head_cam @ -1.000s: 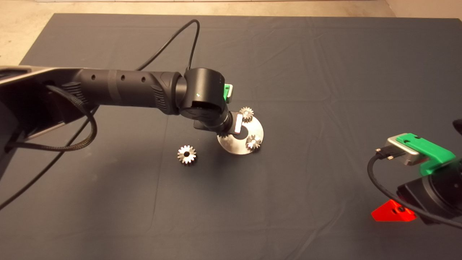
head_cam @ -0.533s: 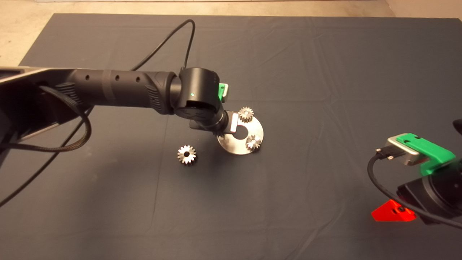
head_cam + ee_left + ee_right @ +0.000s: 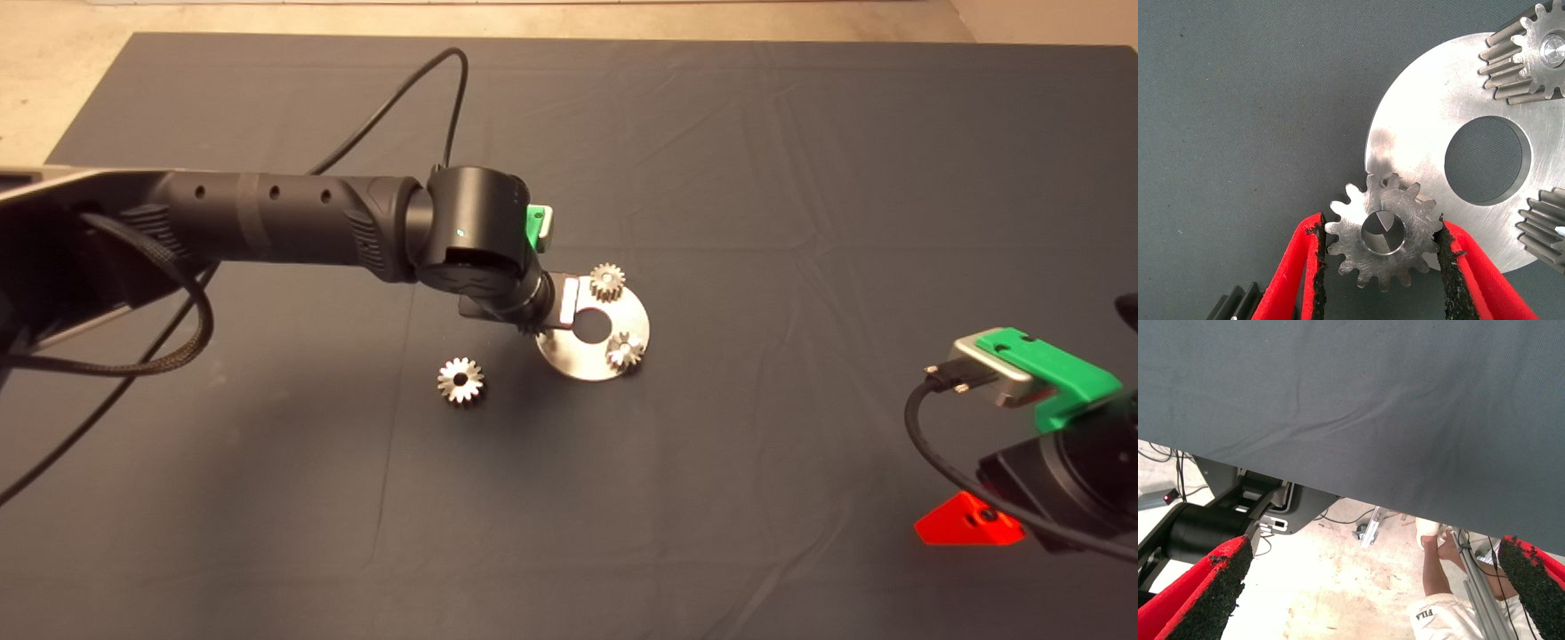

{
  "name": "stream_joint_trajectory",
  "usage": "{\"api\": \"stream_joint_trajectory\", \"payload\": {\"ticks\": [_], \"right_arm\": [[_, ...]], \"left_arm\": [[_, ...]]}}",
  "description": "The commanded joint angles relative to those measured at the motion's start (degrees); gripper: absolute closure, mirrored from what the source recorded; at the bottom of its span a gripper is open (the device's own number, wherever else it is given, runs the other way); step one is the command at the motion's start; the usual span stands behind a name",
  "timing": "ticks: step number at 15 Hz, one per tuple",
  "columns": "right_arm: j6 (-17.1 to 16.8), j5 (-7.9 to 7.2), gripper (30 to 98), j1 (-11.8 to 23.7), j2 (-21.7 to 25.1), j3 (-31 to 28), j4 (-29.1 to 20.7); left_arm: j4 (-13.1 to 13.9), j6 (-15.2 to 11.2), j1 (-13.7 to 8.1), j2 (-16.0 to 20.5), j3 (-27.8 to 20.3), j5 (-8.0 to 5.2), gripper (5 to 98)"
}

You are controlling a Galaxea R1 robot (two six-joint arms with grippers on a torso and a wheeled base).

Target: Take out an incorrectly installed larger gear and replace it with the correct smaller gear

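Note:
The larger gear [image 3: 460,381], bright with pointed teeth, lies flat on the mat left of a round metal plate [image 3: 587,363]. My left gripper [image 3: 1381,227] hangs over that plate's left rim, shut on the smaller gear [image 3: 1368,260], with a black pad against the teeth on each side. This gear overlaps the plate's edge [image 3: 1418,113], and something shiny shows in its centre hole. Whether it sits on the plate I cannot tell. In the head view the left wrist [image 3: 480,236] hides it. My right gripper [image 3: 1375,563] waits open at the mat's lower right.
Two more small gears [image 3: 607,281] [image 3: 625,349] stand on the plate around its centre hole [image 3: 589,324]. A black cable [image 3: 400,98] loops behind the left arm. The right wrist view shows the mat's edge, the floor and a person's leg [image 3: 1435,577].
The left arm and gripper have shifted slightly left and back over the plate's left rim. The larger gear, the plate's two gears and the right arm have not moved.

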State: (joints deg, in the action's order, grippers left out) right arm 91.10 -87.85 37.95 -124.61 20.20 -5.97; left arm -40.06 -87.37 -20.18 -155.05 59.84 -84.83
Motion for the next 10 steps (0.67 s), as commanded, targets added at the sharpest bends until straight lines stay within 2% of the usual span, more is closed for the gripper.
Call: {"api": "stream_joint_trajectory", "payload": {"ticks": [1,3,5,7,10], "right_arm": [[0.0,-7.16,30.8,0.9,-0.2,-0.1,1.5],[0.0,-7.16,30.8,0.9,-0.2,-0.1,1.5],[0.0,-7.16,30.8,0.9,-0.1,-0.1,1.5],[0.0,-7.16,30.8,0.9,-0.1,-0.1,1.5],[0.0,-7.16,30.8,0.9,-0.1,-0.1,1.5]], "left_arm": [[-0.8,-0.4,-1.0,-0.1,-0.9,0.02,68.4],[-0.9,-0.5,-1.0,-0.1,-0.9,0.24,68.4],[-0.9,-0.5,-1.1,-0.1,-0.8,1.42,68.4],[-0.9,-0.5,-1.1,-0.1,-0.8,2.04,68.4],[-1.0,-0.6,-1.1,-0.1,-0.8,2.04,68.4]]}}
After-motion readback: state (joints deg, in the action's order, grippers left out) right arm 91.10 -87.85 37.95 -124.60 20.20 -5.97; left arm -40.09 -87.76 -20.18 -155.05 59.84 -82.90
